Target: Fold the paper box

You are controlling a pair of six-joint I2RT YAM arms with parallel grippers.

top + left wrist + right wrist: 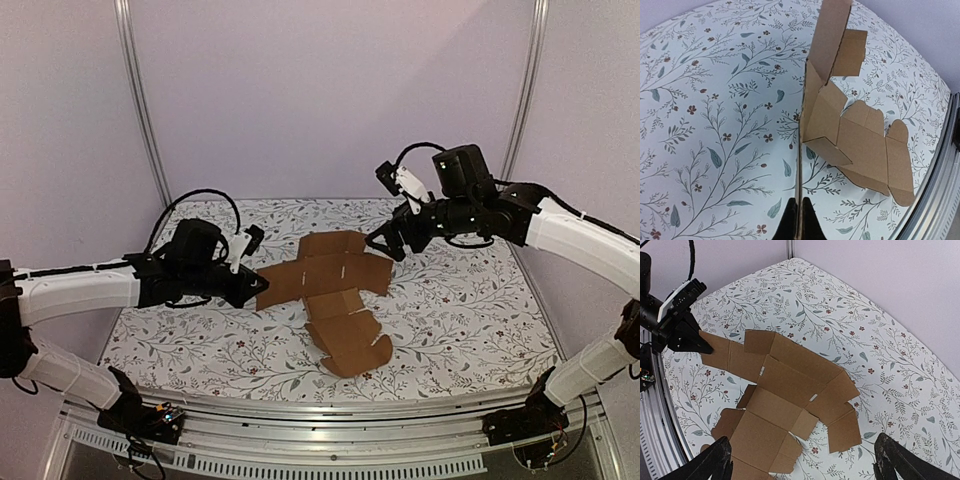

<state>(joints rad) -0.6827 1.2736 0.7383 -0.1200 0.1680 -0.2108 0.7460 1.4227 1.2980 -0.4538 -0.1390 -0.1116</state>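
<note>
The paper box (pixel 333 300) is a flat, cross-shaped brown cardboard sheet with flaps, held partly up off the middle of the floral table. My left gripper (pixel 250 284) is shut on the edge of its left flap. In the left wrist view the sheet (pixel 850 135) runs edge-on from between my fingertips (pixel 799 220) and stands up beyond them. My right gripper (pixel 385 240) is open and empty, hovering well above the sheet's far right flap. In the right wrist view the sheet (pixel 790 390) is spread below the wide-open fingers (pixel 710 465), and the left gripper (pixel 682 335) shows pinching its far flap.
The floral tablecloth (pixel 470 310) covers the table. Metal rails (pixel 330 415) run along the near edge by the arm bases. Purple walls and upright posts (pixel 140 100) close the back and sides.
</note>
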